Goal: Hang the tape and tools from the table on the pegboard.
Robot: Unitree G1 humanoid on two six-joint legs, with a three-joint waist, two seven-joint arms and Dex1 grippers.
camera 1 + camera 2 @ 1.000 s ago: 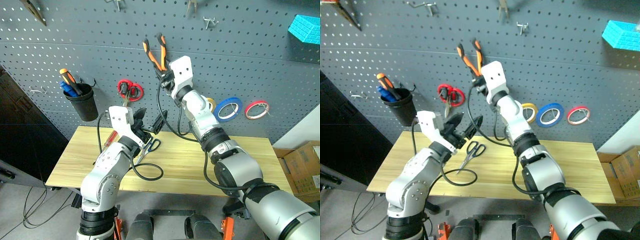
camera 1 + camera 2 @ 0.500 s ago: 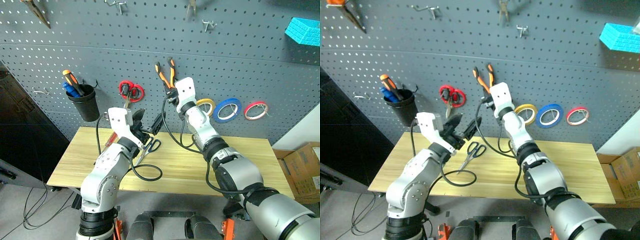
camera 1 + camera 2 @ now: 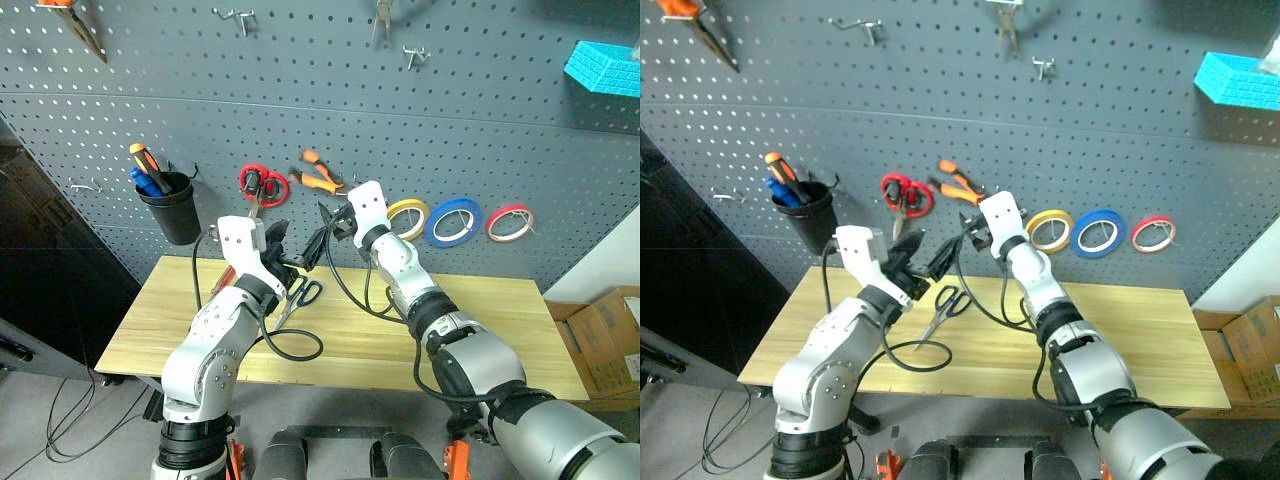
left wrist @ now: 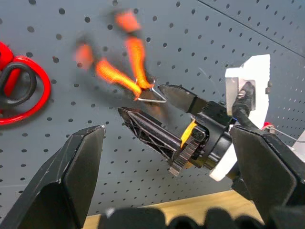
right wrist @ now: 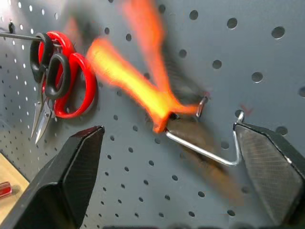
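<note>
Now one pair of pliers, blurred, hangs on a pegboard hook; right pincer spread just below. Left pincer spread, empty. Three tape rings; blue tape hung. Dark scissors on worktop.

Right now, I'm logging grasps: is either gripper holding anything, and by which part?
Nothing is held. The right gripper is open just below the pliers, which sit on a pegboard hook. The left gripper is open and empty above the table.
</note>
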